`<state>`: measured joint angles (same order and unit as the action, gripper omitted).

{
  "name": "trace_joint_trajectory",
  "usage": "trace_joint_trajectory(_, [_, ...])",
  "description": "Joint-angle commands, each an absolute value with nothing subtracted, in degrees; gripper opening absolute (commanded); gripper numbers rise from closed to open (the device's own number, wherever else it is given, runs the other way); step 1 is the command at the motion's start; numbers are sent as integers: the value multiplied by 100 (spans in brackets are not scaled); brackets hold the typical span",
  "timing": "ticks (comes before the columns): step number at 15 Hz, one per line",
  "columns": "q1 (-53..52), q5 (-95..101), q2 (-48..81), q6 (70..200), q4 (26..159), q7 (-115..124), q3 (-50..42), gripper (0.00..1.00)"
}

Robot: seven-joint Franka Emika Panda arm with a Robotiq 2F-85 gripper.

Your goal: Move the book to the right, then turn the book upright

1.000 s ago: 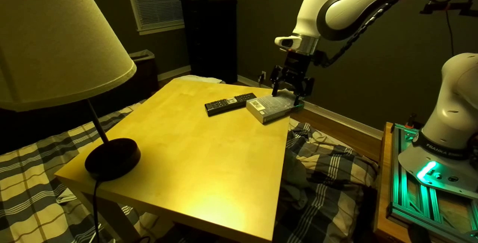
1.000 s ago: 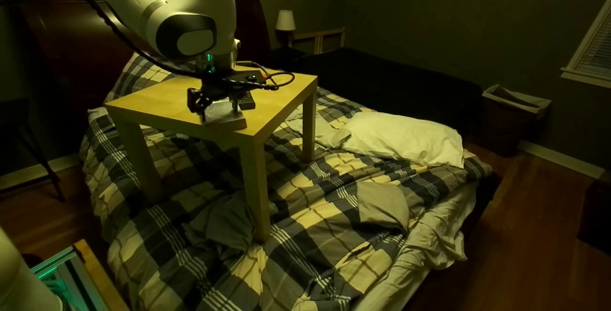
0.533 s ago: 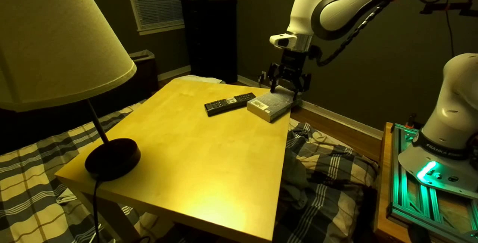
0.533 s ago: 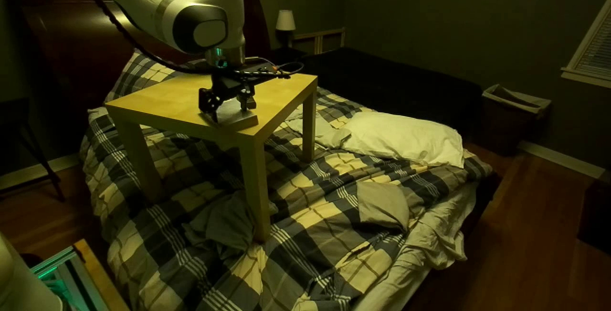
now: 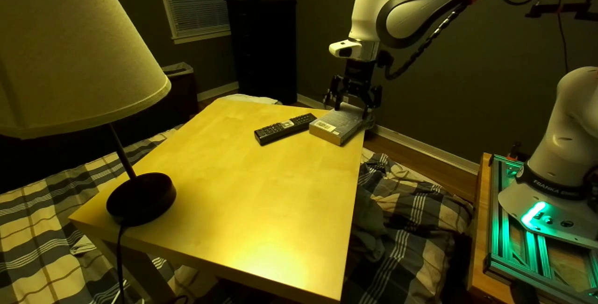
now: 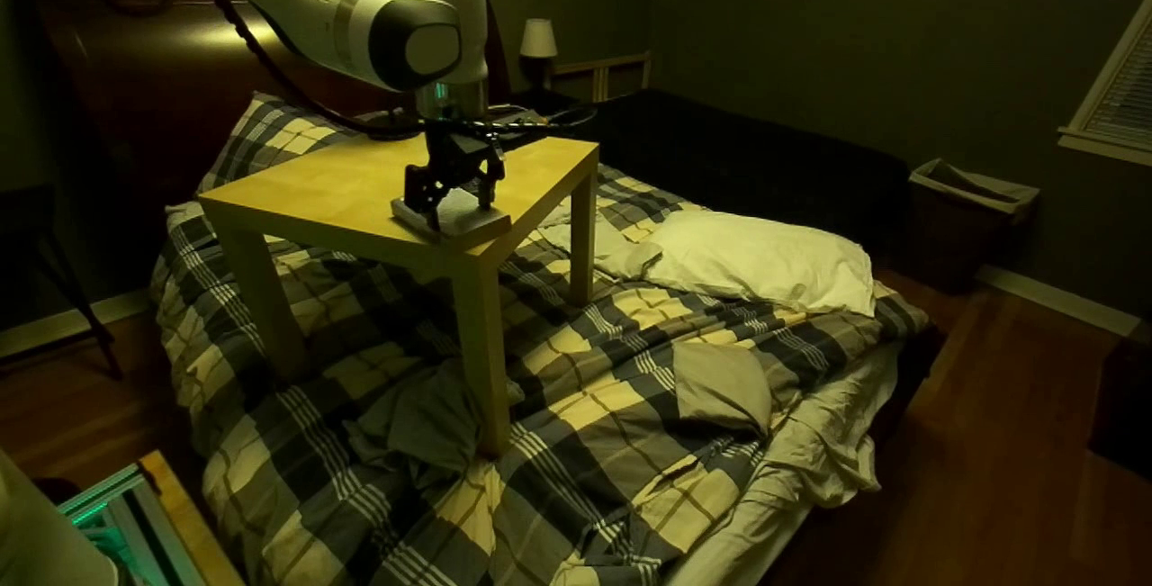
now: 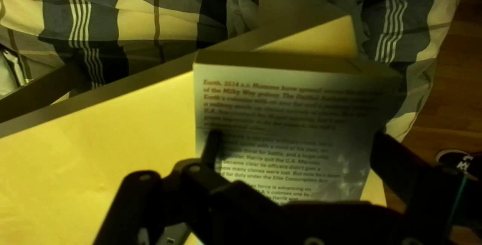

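Your paperback book (image 5: 334, 124) now lies shifted and turned, partly beneath the end effector (image 5: 351, 111), which stands spread wide, released.

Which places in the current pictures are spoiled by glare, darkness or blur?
In an exterior view, a bright glare patch sits on the near end of the table; in an exterior view, the headboard shows a softer sheen in dim light; in the wrist view, the upper print on the book is smeared, the lower lines read clearer, and the gripper is nearly black.
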<state>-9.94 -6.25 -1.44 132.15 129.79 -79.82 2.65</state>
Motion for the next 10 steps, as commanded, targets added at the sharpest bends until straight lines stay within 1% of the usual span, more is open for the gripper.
trace_joint_trajectory(1, [-815, -195, 236, 13072, 12698, -8003, 367, 100])
trace_joint_trajectory(10, [-769, 841, 633, 12826, 12136, -8131, 479, 100])
